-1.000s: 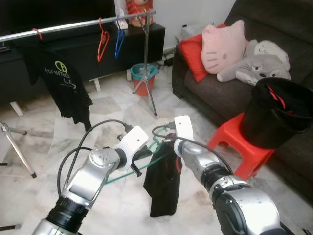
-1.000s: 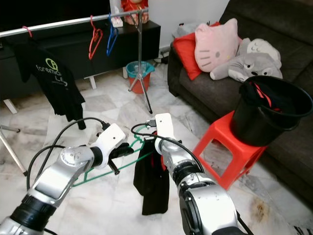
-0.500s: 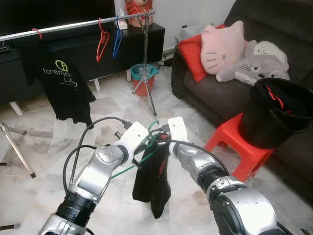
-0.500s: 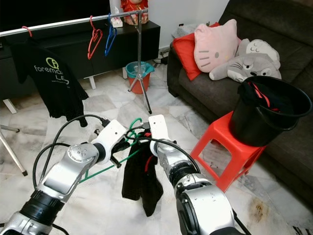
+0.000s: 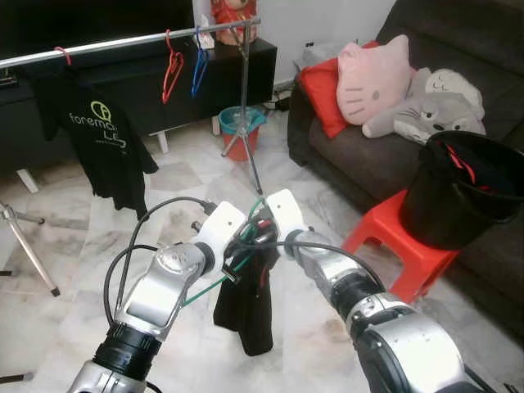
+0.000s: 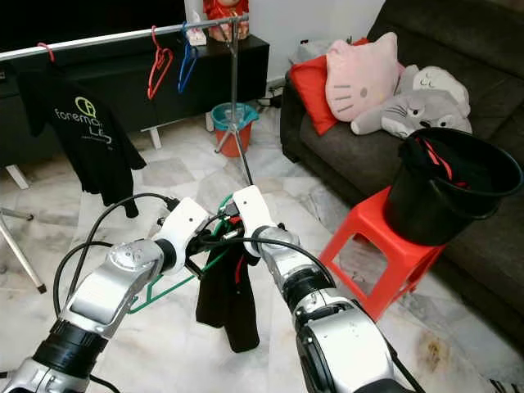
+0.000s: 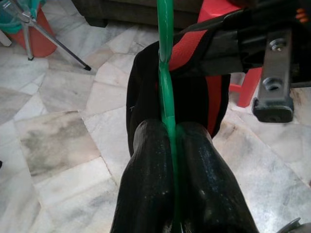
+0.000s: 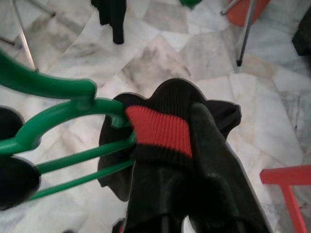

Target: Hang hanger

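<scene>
The left gripper (image 7: pixel 171 145) is pressed together on the green hanger (image 5: pixel 214 282), steadying it at centre frame so the garment can be threaded on. The right gripper (image 8: pixel 187 160) pinches the black garment's (image 5: pixel 246 307) red collar band against the hanger's neck, apparently partly over it. The rail (image 5: pixel 123 42) lies well apart, upper left

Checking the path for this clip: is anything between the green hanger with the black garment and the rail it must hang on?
Nothing visible blocks it. The green hanger, shut in the left gripper, is low over bare floor; the right gripper pinches the black garment. The rail has free stretches between the hung T-shirt and the red hanger.
</scene>
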`<state>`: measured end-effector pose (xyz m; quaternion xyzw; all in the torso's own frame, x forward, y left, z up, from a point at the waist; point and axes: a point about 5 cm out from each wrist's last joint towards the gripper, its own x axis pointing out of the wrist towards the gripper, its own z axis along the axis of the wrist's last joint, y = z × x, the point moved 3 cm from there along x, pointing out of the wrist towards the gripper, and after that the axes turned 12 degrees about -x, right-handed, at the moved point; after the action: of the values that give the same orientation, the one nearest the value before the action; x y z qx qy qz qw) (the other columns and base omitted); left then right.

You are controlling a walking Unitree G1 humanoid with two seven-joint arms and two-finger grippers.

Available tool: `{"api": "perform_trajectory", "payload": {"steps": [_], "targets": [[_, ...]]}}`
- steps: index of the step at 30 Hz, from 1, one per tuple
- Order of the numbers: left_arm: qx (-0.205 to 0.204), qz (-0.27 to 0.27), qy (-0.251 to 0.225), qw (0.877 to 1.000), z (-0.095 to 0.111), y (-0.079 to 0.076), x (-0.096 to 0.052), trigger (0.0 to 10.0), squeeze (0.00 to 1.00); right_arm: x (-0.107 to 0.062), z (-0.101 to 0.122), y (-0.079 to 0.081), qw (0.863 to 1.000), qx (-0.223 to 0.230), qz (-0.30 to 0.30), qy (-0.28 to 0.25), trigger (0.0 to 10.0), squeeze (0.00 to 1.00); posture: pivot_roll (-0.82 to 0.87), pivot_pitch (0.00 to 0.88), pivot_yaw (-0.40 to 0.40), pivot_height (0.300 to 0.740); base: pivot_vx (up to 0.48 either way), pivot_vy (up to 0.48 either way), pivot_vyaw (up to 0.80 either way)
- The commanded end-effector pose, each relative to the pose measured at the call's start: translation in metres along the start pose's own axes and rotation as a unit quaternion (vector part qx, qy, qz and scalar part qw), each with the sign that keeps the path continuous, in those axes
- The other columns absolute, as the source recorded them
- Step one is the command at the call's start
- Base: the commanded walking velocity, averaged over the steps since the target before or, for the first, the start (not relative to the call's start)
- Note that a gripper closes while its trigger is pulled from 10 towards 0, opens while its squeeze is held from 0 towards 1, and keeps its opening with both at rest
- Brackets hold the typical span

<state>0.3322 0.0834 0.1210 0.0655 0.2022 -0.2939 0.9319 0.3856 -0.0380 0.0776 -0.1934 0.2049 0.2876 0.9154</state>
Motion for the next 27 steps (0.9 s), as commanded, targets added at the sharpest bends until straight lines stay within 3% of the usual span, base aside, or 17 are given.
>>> {"api": "perform_trajectory", "payload": {"steps": [1,6,12,18,24,27], "targets": [[-0.001,-0.049,-0.031,0.998,0.014,-0.025,0.004,10.0,0.0,0.001,0.026,0.012,0.998,-0.026,0.035,-0.048,10.0,0.0,0.2,0.0,-0.104,0.74,0.0,0.0,0.0],[-0.017,-0.035,-0.041,0.998,0.018,-0.022,0.007,10.0,0.0,-0.003,0.036,0.023,0.99,-0.067,0.096,-0.075,10.0,0.0,0.19,0.0,-0.105,0.74,0.0,0.0,0.0],[-0.034,-0.043,-0.053,0.997,0.018,-0.028,0.008,10.0,0.0,-0.01,0.025,0.023,0.98,-0.134,0.128,-0.065,10.0,0.0,0.19,0.0,-0.11,0.74,0.0,0.0,0.0],[-0.091,0.007,-0.113,0.989,0.03,-0.013,0.004,10.0,0.0,-0.019,0.014,-0.002,0.988,-0.12,0.081,-0.048,10.0,0.0,0.18,0.0,-0.105,0.74,0.0,0.0,0.0],[-0.088,0.017,-0.145,0.985,0.024,-0.002,-0.011,10.0,0.0,-0.031,0.028,-0.018,0.991,-0.105,0.04,-0.079,10.0,0.0,0.16,0.0,-0.097,0.74,0.0,0.0,0.0],[-0.097,0.029,-0.149,0.984,0.018,0.005,-0.014,10.0,0.0,-0.037,0.034,-0.018,0.99,-0.104,0.043,-0.09,10.0,0.0,0.16,0.0,-0.101,0.74,0.0,0.0,0.0]]}}
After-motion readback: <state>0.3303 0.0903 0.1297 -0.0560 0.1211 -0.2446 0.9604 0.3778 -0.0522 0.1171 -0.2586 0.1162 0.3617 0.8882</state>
